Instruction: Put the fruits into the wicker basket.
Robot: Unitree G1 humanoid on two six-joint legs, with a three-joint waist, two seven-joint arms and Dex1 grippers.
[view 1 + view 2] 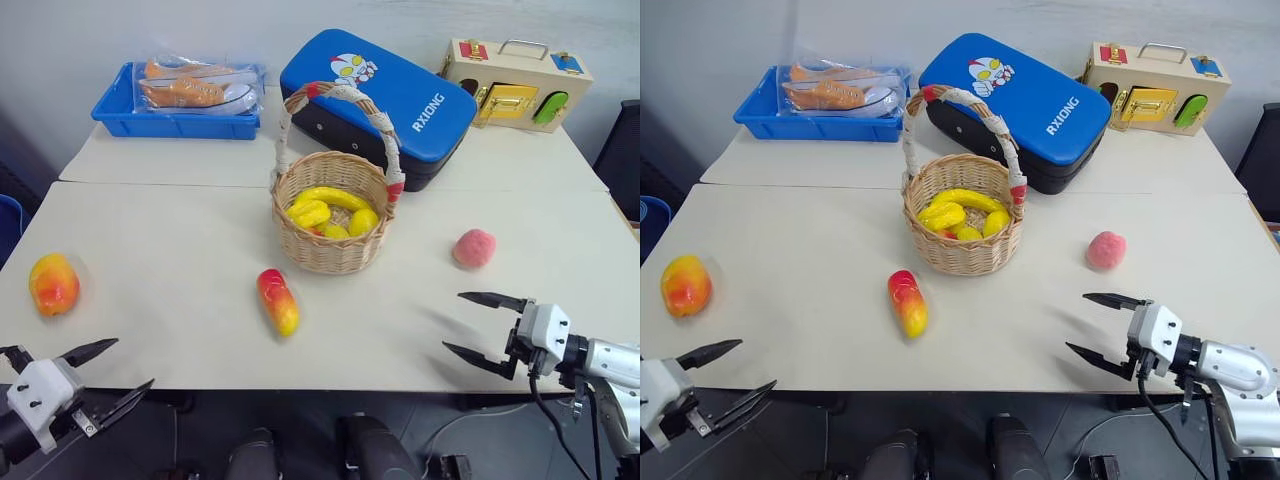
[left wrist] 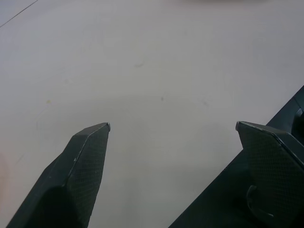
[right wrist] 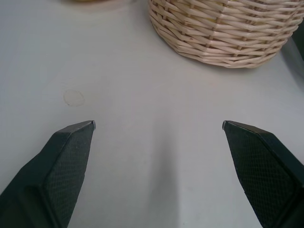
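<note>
My left claw (image 1: 100, 372) hung spread wide over the near left edge of the desk (image 1: 180, 300), holding nothing. My right claw (image 1: 478, 328) was the same at the near right: fully spread and empty, its tips aimed across the desk toward the basket (image 1: 330, 215).

Reading the desk as a clock with the basket at the centre, the peach (image 1: 474, 247) lay at about 3 o'clock, well apart from the rim. The long mango (image 1: 278, 300) lay near the basket at 7 o'clock, and the round mango (image 1: 53, 283) far out at 8 o'clock. All three fruits were outside the basket, so the task was not finished yet. Yellow fruits already sat inside it.

I judged the peach to be the right claw's first job, since it lay nearest to it, at its 12 o'clock. To do it well I would come in low with the fingers straddling the peach, close gently so the round toy did not squirt out, then lift over the rim and keep clear of the tall arched handle (image 1: 340, 100) on the way in.
</note>
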